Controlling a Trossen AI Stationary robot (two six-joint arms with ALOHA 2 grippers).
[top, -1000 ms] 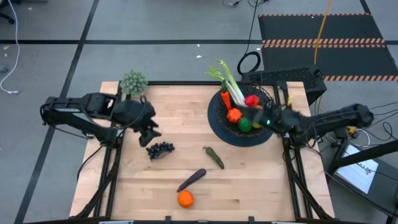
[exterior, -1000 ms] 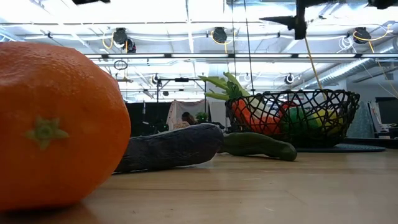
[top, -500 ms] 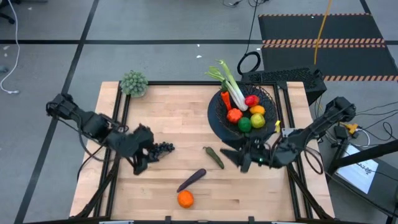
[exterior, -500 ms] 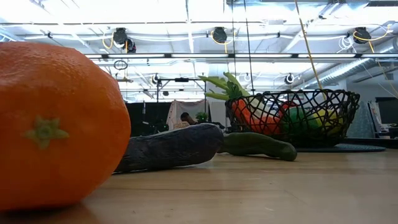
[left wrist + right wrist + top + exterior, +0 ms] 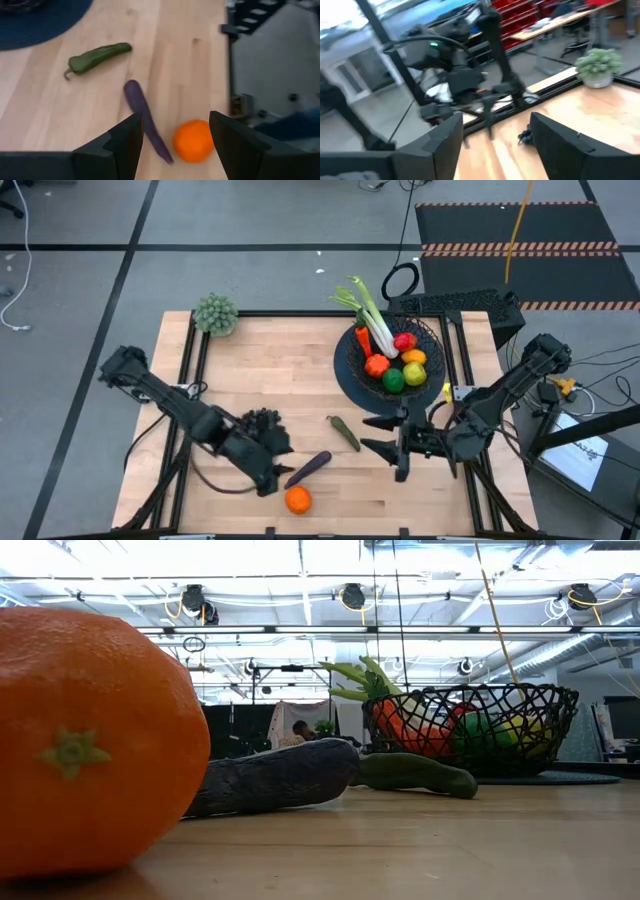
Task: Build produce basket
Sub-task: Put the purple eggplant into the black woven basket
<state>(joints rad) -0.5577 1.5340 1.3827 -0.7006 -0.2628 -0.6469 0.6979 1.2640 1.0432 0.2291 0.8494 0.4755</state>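
The black wire basket (image 5: 352,370) stands on a blue mat at the far right and holds a leek (image 5: 366,310), a carrot, a red tomato (image 5: 405,340), a green lime and yellow fruits. On the wood lie dark grapes (image 5: 262,419), a green pickle (image 5: 345,432), a purple eggplant (image 5: 308,468) and an orange (image 5: 297,499). My left gripper (image 5: 270,476) hangs open above the table, just left of the eggplant (image 5: 144,117) and orange (image 5: 194,141). My right gripper (image 5: 383,436) is open and empty; it points level toward the table's left, right of the pickle.
A pale green bushy clump (image 5: 215,313) stands at the far left corner. The orange (image 5: 90,740) lies close to the table's near edge. The blue mat (image 5: 40,20) reaches out from under the basket. Bare wood lies between the grapes and the basket.
My left gripper has gone from beside the grapes toward the near edge and the right, sinking toward the eggplant and orange. My right gripper has left the space over the basket, gone toward the near edge, rolled, and now points level to the left.
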